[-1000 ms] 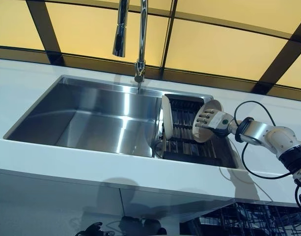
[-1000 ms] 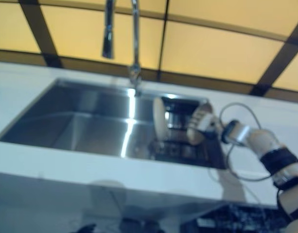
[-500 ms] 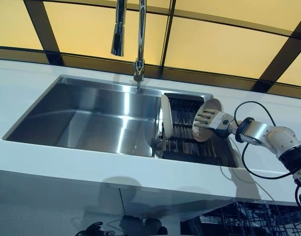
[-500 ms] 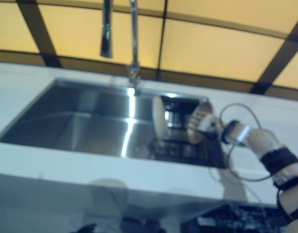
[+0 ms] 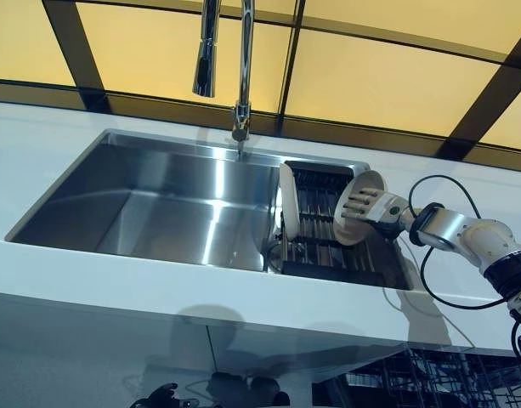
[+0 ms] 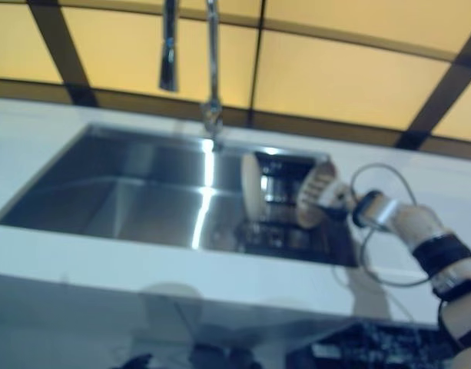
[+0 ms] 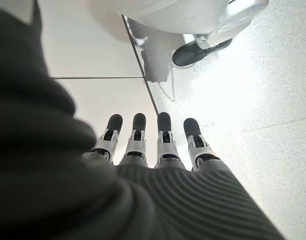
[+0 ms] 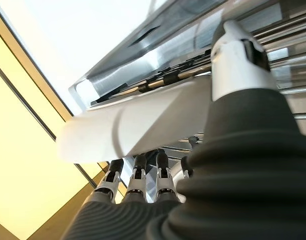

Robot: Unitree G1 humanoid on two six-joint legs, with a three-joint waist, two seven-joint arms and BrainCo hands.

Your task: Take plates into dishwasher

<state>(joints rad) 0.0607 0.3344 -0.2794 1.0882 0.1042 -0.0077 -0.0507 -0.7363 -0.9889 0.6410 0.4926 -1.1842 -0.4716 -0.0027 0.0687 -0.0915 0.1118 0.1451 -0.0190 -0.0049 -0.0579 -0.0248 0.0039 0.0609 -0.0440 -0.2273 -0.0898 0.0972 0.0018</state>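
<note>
In the sink's right part a dark dish rack (image 5: 318,248) holds a white plate (image 5: 288,202) standing on edge at its left end. A second white plate (image 5: 347,233) stands tilted at the rack's right side, and my right hand (image 5: 362,205) is open around it. The fingers (image 8: 135,176) lie across one face and the thumb (image 8: 236,56) is by the other, with the plate's rim (image 8: 143,120) between them. My left hand (image 7: 153,145) hangs low over the floor, fingers straight and holding nothing.
The steel basin (image 5: 158,200) fills the left part of the sink, with a tall faucet (image 5: 241,68) behind it. White counter (image 5: 158,285) runs along the front. The wire racks of the open dishwasher (image 5: 430,382) show at the lower right, below the counter.
My right hand and the plate beside it have barely shifted, a touch up and to the right. The other plate stands as before.
</note>
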